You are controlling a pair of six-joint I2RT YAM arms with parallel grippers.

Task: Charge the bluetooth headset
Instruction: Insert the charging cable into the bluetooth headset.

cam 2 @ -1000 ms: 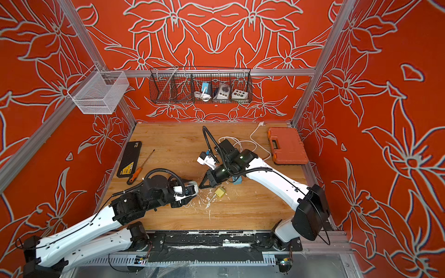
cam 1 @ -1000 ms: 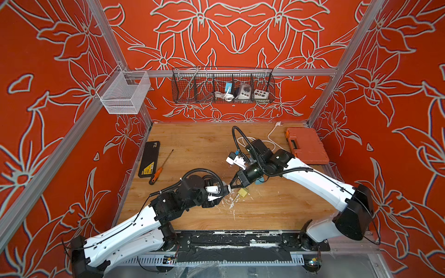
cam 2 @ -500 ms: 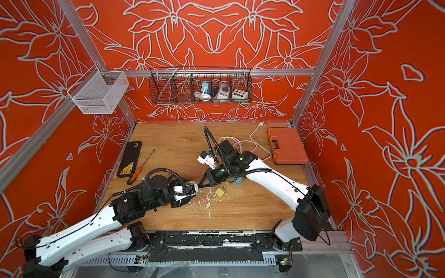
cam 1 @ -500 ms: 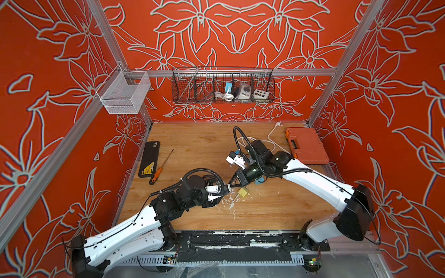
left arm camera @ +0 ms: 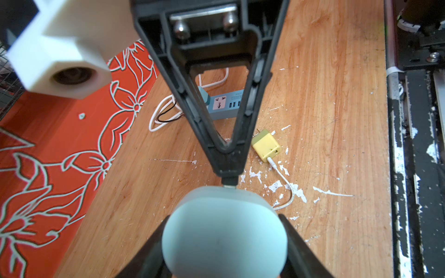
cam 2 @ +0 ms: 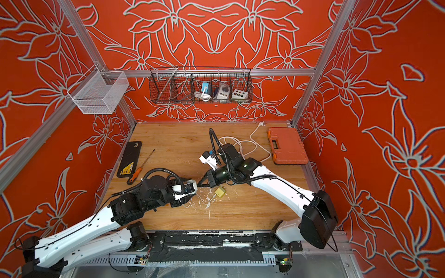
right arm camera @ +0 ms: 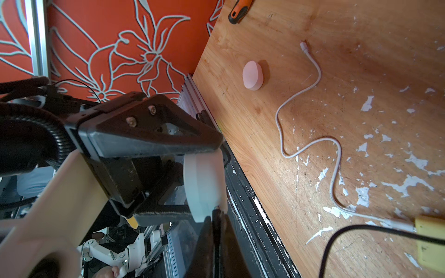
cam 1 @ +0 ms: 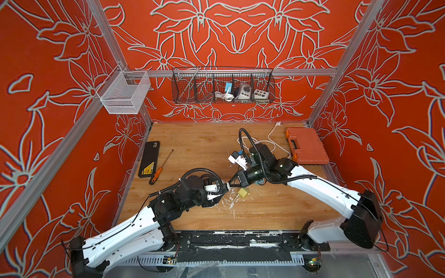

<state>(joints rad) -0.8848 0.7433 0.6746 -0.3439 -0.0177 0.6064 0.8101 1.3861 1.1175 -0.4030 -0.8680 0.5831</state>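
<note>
Both arms meet low over the front middle of the counter [cam 1: 197, 144], nose to nose. The left tool [right arm camera: 203, 179] is clamped at a middling width on a pale blue, rounded charging case [left arm camera: 224, 235], which it holds clear of the wood with one narrow edge facing the other arm. The right tool [left arm camera: 228, 172] is pinched almost closed on a small black plug [left arm camera: 228, 181], whose black cable [right arm camera: 361, 229] trails off across the boards.

What matters now is the line between plug and case. The plug's long axis runs straight out along the right tool, and its metal tip sits right at the case's facing rim. It is touching or very nearly so. I can't tell from here whether it has found the port or only rests on the shell beside it.

By my reckoning this is the insertion step. The right arm is the one to push along that axis, while the left only has to brace. A small tilt between them would make the tip skid on the smooth curve.

A yellow adapter [left arm camera: 266, 146] with its white cable [right arm camera: 313, 146] lies just beside them, and a blue power strip [left arm camera: 224, 106] sits further back.
</note>
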